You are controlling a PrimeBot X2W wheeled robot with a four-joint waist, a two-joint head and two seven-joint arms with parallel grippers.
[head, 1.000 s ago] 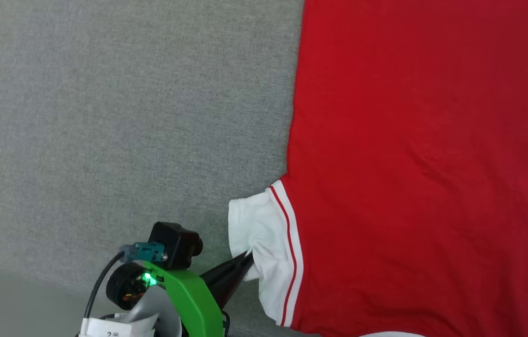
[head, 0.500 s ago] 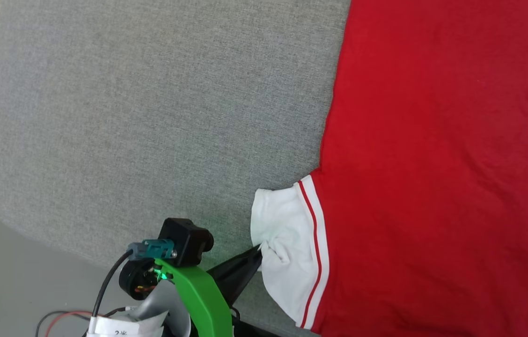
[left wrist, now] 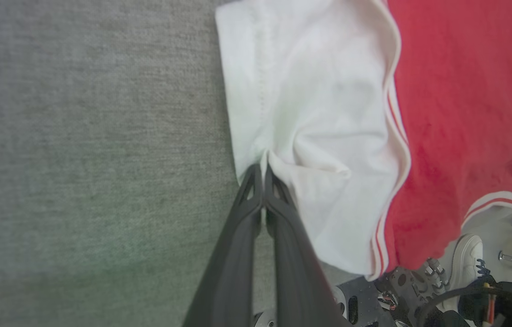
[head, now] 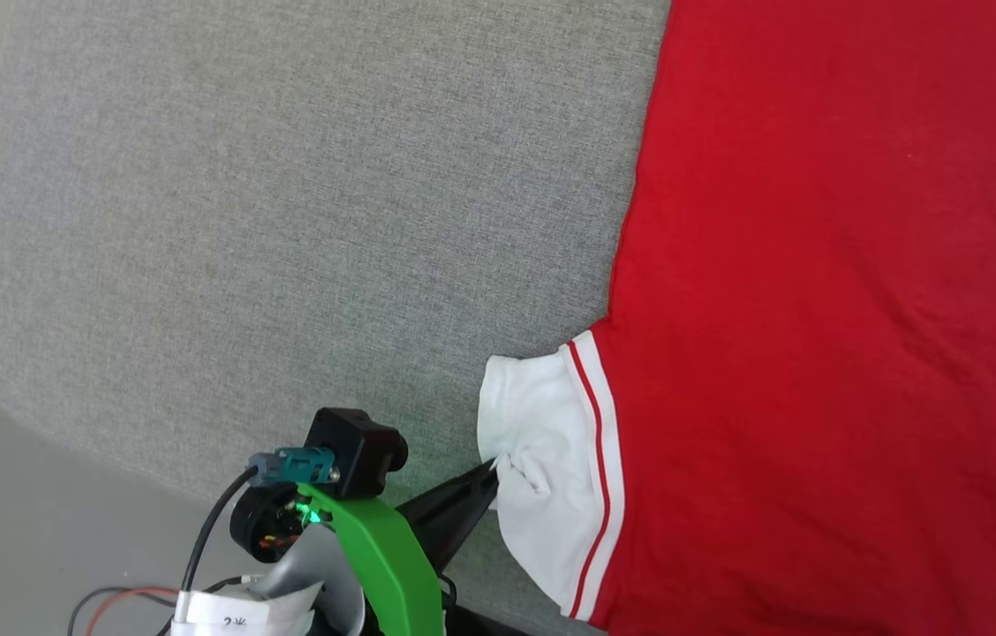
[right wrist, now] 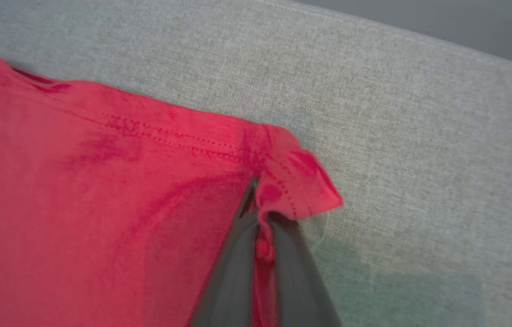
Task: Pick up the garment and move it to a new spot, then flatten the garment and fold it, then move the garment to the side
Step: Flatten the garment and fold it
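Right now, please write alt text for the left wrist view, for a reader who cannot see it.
The left gripper, its two dark fingers shut, pinches the edge of a white sleeve, and the cloth bunches at the grip. The sleeve belongs to a red shirt that lies on a grey fabric surface.

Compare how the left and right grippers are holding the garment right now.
The left gripper pinches the white sleeve at its open edge; the right gripper pinches a red hem corner. Fabric bunches into puckers at the left gripper, while at the right gripper the corner sticks up past the jaws. Shared: both are shut on the garment, which lies on the grey fabric surface.
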